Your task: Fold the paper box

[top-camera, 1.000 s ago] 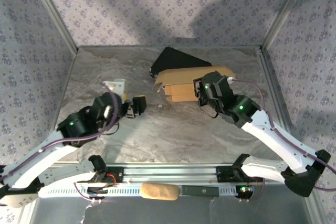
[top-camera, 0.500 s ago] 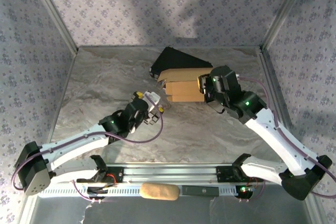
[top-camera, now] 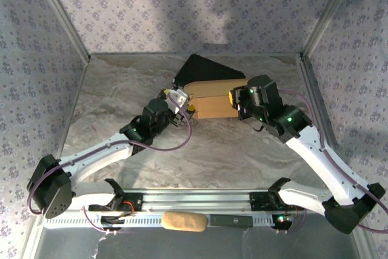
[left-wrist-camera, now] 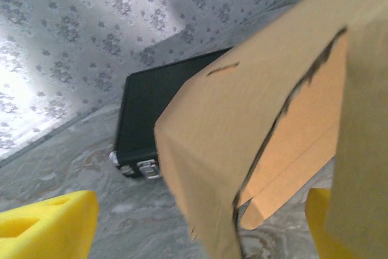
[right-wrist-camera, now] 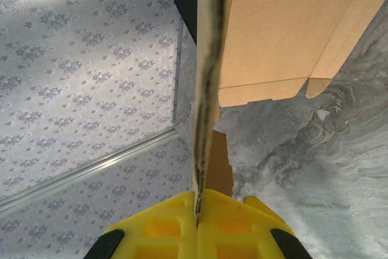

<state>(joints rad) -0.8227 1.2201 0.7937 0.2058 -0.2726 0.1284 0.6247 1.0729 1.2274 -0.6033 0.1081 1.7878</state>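
Observation:
The tan paper box point(top-camera: 213, 97) is held up partly folded over the back middle of the table, in front of a black case. My right gripper point(top-camera: 233, 98) is at its right end; in the right wrist view the yellow fingertips point(right-wrist-camera: 197, 201) are shut on the thin edge of a cardboard panel point(right-wrist-camera: 285, 22). My left gripper point(top-camera: 183, 104) is at the box's left end. In the left wrist view its yellow fingers point(left-wrist-camera: 45, 225) stand wide apart, open, with a hanging corner of the paper box point(left-wrist-camera: 230, 125) between them and not pinched.
The black hard case point(top-camera: 203, 68) with metal latches point(left-wrist-camera: 142, 168) sits right behind the box. Patterned walls close in the table on three sides. A tan roll point(top-camera: 183, 221) lies on the near rail between the arm bases.
The left arm moved a short way right and down to the box's left end. The right gripper kept its grip and shifted slightly right. The box's top flaps have come down flatter.

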